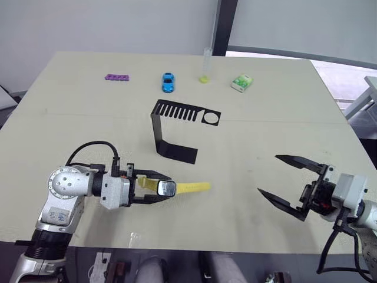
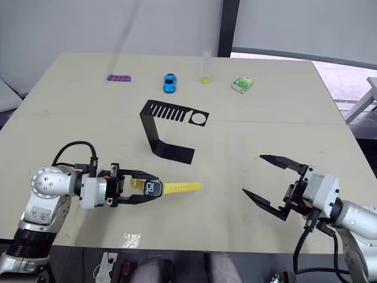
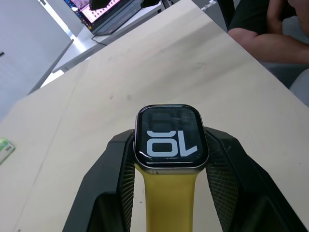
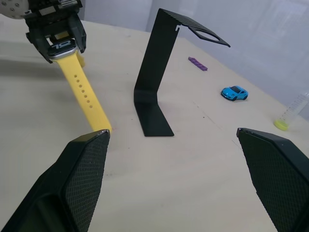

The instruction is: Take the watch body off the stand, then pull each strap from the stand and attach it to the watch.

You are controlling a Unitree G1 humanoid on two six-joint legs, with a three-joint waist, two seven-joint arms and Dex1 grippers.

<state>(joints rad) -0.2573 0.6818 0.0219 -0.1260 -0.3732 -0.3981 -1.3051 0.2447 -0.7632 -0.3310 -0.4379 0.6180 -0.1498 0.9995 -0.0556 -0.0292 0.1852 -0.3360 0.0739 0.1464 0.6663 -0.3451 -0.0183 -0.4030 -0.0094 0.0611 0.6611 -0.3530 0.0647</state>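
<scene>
The watch body point(image 1: 167, 188), a small dark case showing light digits, sits clamped between the fingers of my left gripper point(image 1: 166, 188) near the table's front left. One yellow strap point(image 1: 194, 187) runs from the case out to the right, its end in the air above the table. A second yellow strap point(image 3: 166, 203) runs from the case back between the fingers. The black stand point(image 1: 178, 152) is upright mid-table, behind the watch, with its slotted top plate point(image 1: 185, 112) bare. My right gripper point(image 1: 268, 174) hovers open at the front right, a good way from the strap's tip.
Along the far edge lie a purple bar point(image 1: 117, 77), a blue toy car point(image 1: 168, 82), a clear tube with a yellow-green bottom point(image 1: 205, 65) and a green-white packet point(image 1: 242, 82). A person point(image 3: 270, 24) sits at the table's front side.
</scene>
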